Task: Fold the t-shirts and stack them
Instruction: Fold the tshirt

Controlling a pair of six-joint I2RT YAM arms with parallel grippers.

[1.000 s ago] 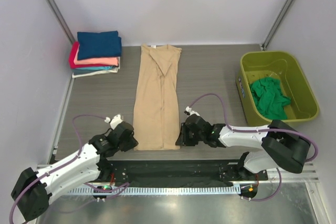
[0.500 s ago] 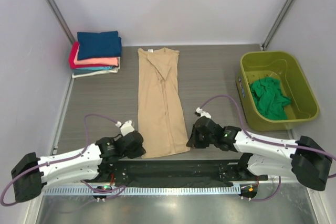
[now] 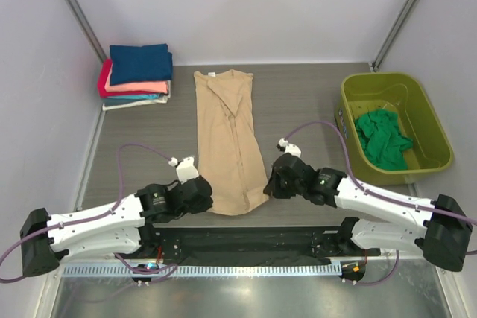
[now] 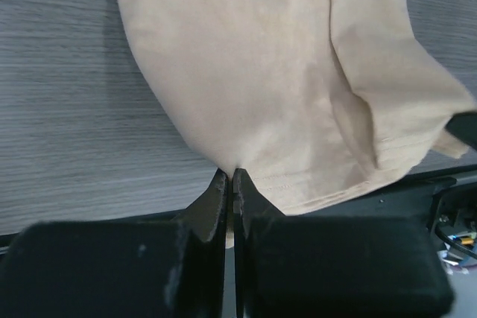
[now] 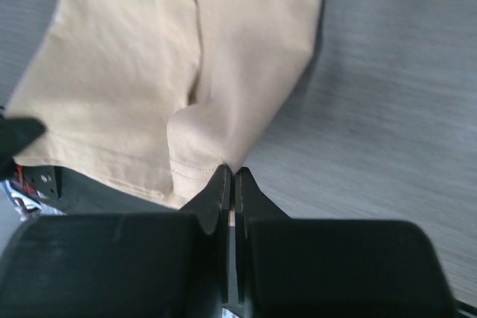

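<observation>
A tan t-shirt (image 3: 227,135) lies folded into a long narrow strip down the middle of the table, collar at the far end. My left gripper (image 3: 206,197) is shut on its near left hem corner (image 4: 231,173). My right gripper (image 3: 270,184) is shut on the near right hem corner (image 5: 229,169). Both corners are lifted off the table and the hem (image 4: 328,191) sags between them. A stack of folded t-shirts (image 3: 138,74), navy on top, sits at the far left. A green t-shirt (image 3: 381,138) lies crumpled in the tub.
A lime-green plastic tub (image 3: 428,121) stands at the right of the table. Grey walls with metal posts (image 3: 74,9) close in the back and sides. A black rail (image 3: 246,243) runs along the near edge between the arm bases.
Both grippers closed on the tan shirt's near hem corners and lifted them, moving up the table. The near end of the shirt has bunched and narrowed.
</observation>
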